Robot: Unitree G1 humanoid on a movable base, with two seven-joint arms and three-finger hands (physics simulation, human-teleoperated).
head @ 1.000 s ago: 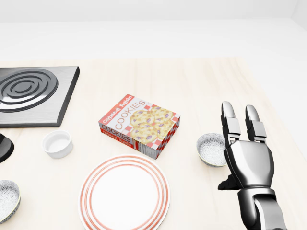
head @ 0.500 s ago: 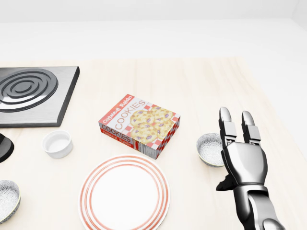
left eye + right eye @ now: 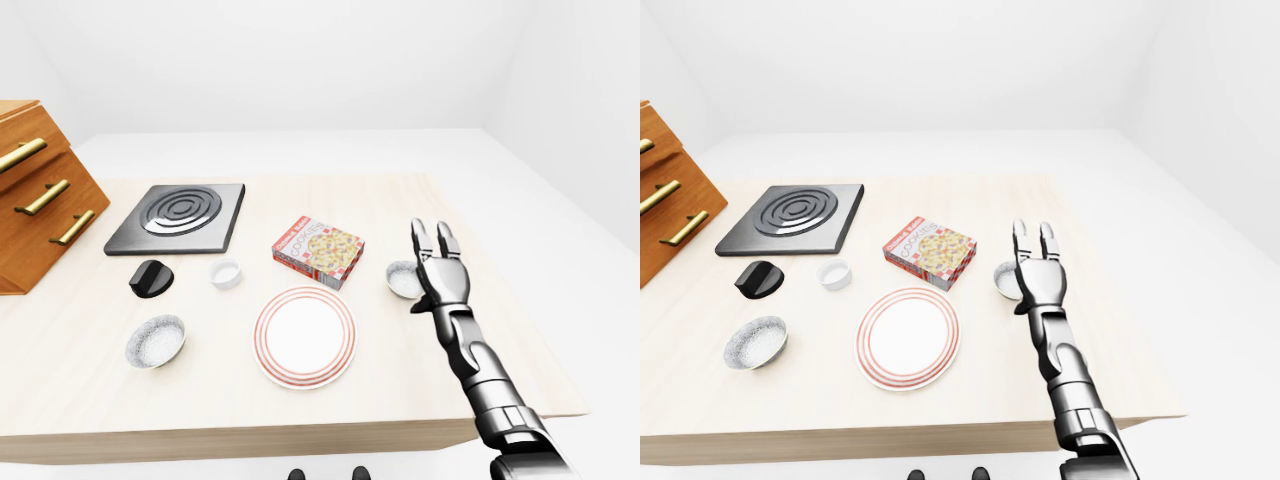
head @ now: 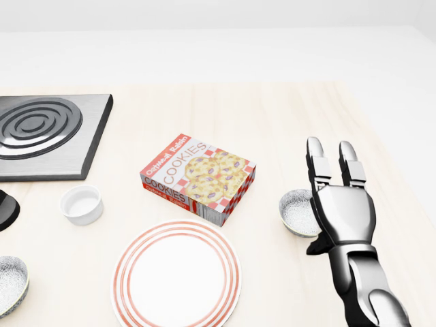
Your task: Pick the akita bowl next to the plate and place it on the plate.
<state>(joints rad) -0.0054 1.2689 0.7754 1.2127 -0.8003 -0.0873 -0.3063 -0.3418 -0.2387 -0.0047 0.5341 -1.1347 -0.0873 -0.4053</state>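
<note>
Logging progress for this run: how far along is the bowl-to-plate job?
Nothing is finished: the plate is bare. In hand: the right hand, fingers open, stands beside the speckled bowl right of the plate in the head view, not gripping it. Left: close on the bowl, lift it, set it on the plate.

Glossy metal right hand (image 4: 342, 212), pale matt wooden table (image 4: 286, 116), speckled glazed bowl (image 4: 296, 212)

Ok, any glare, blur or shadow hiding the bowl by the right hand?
Head view: sharp, evenly lit, no glare; only the right hand overlaps the right rim of the bowl. Left-eye view: equally crisp, the bowl just smaller; no hard shadows on the table. Right-eye view: the same.
</note>
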